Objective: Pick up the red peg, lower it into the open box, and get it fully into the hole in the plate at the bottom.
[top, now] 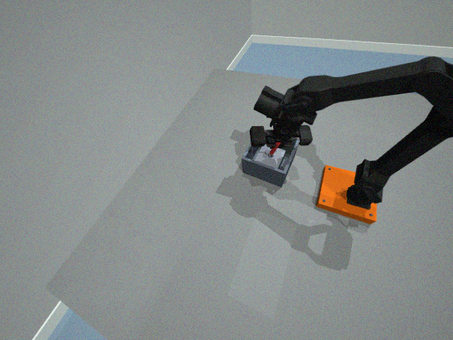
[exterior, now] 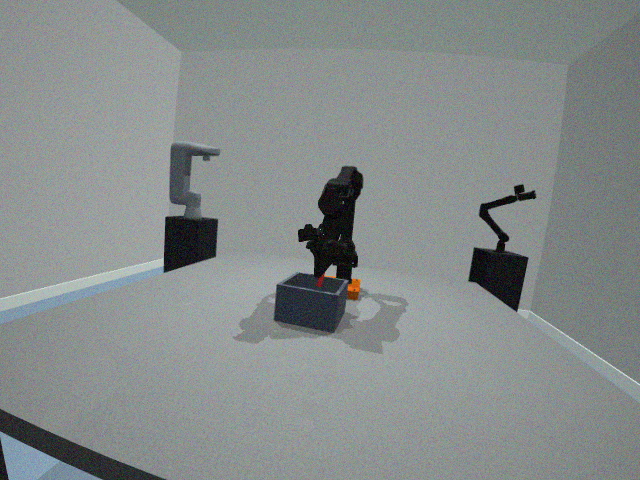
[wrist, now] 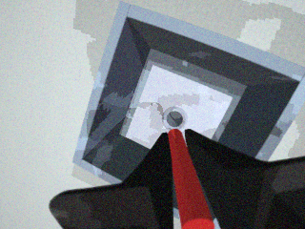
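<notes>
Gripper (top: 277, 143) (exterior: 321, 273) (wrist: 176, 135) nearly closed, clamped on red peg (top: 274, 148) (exterior: 320, 280) (wrist: 185, 174), center frame in exterior. Box (top: 262, 173) (exterior: 309, 308) (wrist: 102, 91) front wall hides the plate there (can't tell tip depth). Wrist: peg's near end sits at bottom edge.

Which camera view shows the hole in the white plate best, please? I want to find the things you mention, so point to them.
The wrist view: the hole (top: 270, 155) (wrist: 174, 118) appears whole, just beyond the red peg's tip (wrist: 174, 133). From the top it is small and near the peg; the exterior view hides it behind the box wall (exterior: 309, 310).
</notes>
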Tool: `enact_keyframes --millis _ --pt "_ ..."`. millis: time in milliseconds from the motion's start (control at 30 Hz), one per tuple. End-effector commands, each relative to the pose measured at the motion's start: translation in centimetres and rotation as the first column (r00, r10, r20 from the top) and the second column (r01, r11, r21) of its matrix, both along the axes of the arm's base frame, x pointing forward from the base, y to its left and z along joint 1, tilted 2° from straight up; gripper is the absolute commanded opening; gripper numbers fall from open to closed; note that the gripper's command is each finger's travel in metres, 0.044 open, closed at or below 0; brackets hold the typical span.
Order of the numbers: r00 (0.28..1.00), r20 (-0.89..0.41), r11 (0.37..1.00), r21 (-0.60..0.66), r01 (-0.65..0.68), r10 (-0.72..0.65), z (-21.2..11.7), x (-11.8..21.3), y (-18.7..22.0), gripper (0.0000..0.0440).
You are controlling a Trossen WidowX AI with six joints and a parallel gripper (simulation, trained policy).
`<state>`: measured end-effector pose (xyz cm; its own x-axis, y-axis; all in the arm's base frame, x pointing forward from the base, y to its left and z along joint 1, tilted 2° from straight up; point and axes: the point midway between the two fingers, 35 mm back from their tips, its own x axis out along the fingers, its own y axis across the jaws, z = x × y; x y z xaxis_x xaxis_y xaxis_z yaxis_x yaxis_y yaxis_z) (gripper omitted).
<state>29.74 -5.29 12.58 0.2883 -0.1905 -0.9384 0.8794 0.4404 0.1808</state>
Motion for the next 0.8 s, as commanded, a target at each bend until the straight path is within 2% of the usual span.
enact_keyframes --millis 0,267,333,500,767 --pt "1.0 -0.007 1.0 0.013 0.004 -0.004 -0.6 0.5 -0.6 0.0009" --pt "0.998 -0.057 1.0 0.029 0.001 0.001 -2.8 1.0 -1.2 0.0011" --pt "0.997 -0.071 1.0 0.029 -0.005 0.007 -3.3 1.1 -1.4 0.0036" --pt "0.994 -0.107 0.999 0.026 -0.03 0.032 -4.2 1.2 -1.8 0.0151" --pt "0.989 -0.132 0.998 0.017 -0.059 0.061 -4.0 2.5 -2.5 0.0159"
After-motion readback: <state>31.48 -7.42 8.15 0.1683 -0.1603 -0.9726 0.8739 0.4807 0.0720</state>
